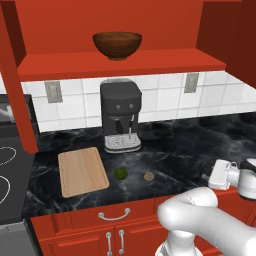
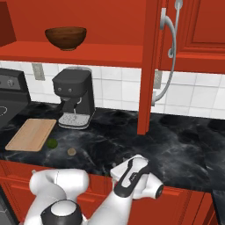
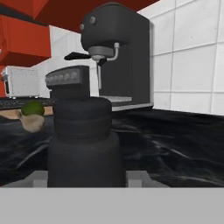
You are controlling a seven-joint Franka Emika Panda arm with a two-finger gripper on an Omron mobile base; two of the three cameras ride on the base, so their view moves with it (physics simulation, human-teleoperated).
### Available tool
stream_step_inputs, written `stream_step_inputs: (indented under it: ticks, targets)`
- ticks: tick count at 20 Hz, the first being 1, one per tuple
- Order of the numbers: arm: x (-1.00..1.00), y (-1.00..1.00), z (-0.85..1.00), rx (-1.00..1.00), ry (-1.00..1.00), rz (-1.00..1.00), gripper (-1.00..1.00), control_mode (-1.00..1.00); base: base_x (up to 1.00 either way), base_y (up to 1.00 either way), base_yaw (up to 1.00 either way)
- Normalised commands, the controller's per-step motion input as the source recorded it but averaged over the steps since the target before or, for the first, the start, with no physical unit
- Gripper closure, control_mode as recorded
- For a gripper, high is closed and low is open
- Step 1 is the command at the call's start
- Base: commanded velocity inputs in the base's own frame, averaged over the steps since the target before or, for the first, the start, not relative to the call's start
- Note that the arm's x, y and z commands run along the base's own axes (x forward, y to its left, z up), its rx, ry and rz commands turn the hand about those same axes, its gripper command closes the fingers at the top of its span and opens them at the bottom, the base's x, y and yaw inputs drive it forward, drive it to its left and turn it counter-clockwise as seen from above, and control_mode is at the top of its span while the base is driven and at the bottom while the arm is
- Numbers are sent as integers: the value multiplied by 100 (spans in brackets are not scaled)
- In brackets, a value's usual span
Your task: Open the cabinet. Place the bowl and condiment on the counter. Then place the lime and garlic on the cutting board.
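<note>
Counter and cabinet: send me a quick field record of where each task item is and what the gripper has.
cabinet: open
bowl: upright on the cabinet shelf, above the coffee machine
condiment: upright between the fingers
gripper: shut on condiment, near the counter's front edge, right of the garlic
lime: on the counter, just right of the board, not on it
garlic: on the counter, right of the lime, apart from it
board: flat on the counter, nothing on it
</note>
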Motion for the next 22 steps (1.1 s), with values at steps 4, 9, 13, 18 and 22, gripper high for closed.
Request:
stream_step_inputs:
  ticks: [4, 9, 13, 18, 22]
  targets:
    - [16, 0, -17, 0, 0, 0, 100, -100, 0, 0, 0]
    - [10, 0, -14, 0, 0, 0, 100, -100, 0, 0, 0]
    - [2, 0, -11, 0, 0, 0, 100, -100, 0, 0, 0]
    - [0, 0, -4, 0, 0, 0, -100, -100, 0, 0, 0]
    - [0, -2, 0, 0, -3, 0, -100, -100, 0, 0, 0]
